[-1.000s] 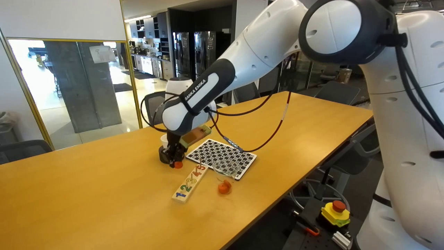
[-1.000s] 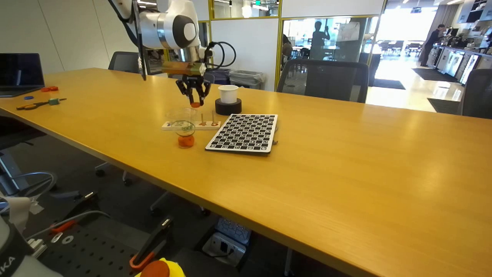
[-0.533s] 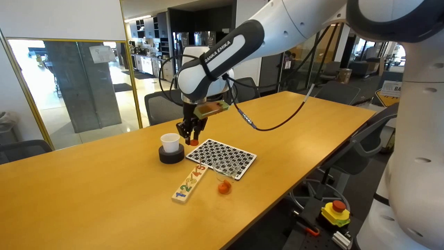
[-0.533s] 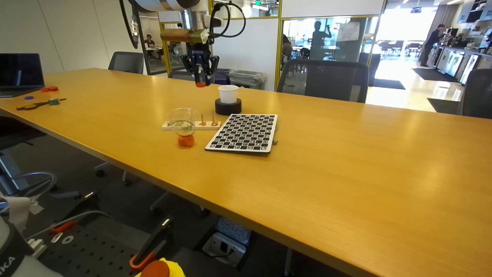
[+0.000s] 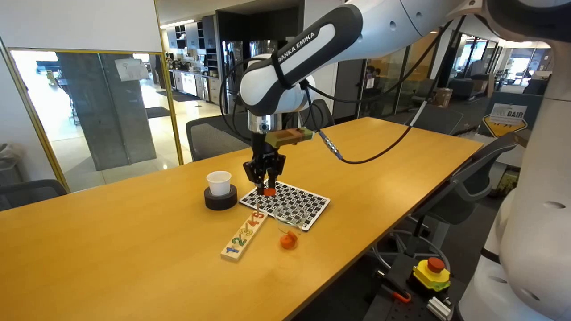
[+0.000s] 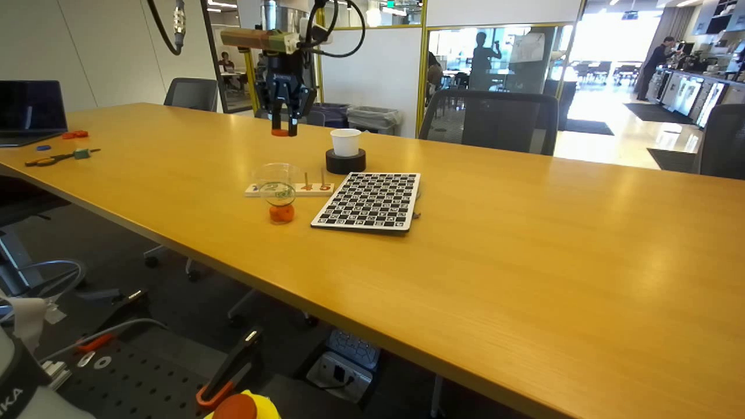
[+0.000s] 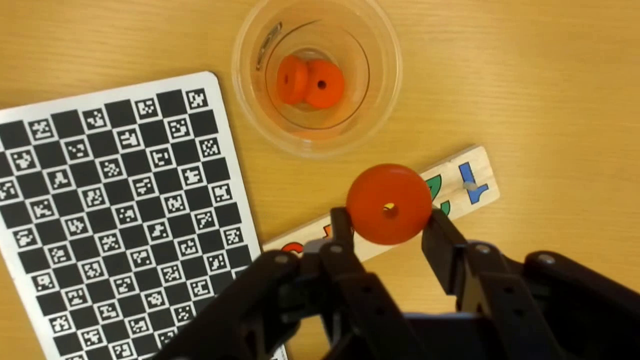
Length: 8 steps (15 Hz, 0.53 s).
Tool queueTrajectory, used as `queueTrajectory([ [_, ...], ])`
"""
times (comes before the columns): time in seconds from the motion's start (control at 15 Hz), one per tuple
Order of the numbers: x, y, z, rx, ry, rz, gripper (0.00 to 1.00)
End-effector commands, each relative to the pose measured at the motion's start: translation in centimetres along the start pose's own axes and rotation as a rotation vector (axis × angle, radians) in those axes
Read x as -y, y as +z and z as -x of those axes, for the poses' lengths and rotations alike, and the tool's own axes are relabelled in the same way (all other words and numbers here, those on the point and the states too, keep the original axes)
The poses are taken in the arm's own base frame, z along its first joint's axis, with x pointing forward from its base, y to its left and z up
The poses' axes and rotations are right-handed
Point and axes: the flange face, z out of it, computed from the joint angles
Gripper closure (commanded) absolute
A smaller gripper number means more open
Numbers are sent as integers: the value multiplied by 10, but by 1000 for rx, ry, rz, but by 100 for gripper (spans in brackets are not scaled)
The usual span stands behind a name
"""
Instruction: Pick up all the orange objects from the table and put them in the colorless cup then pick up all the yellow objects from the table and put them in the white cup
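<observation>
My gripper (image 7: 389, 218) is shut on an orange ring (image 7: 390, 185), one finger at each side of it. In both exterior views this ring (image 5: 269, 192) hangs at the fingertips, above the table. The colorless cup (image 7: 384, 75) appears at the top of the wrist view, beyond the held ring, with two orange rings (image 7: 325, 83) lying inside. The white cup (image 5: 219, 183) stands upright on a thick black ring (image 6: 346, 162); in an exterior view it is just left of my gripper (image 5: 266, 189). The yellow objects are out of view.
A wooden number board (image 7: 467, 187) with pegs lies beneath the held ring in the wrist view. Beside it is a flat checkered board (image 6: 372, 201). At the table's far left in an exterior view are a laptop (image 6: 29, 107), pliers (image 6: 49, 160) and a red piece (image 6: 74, 134).
With the orange ring held throughout, my gripper has risen from low beside the white cup and moved away from it. The white cup, partly covered earlier in an exterior view, now shows fully.
</observation>
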Motion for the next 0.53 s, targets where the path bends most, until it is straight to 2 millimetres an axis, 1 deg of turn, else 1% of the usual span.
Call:
queueTrajectory([
  [0.0, -7, 10, 11, 32, 23, -42, 84],
  [0.13, -11, 19, 15, 52, 38, -50, 84],
  [0.47, -25, 28, 24, 85, 70, -45, 84],
])
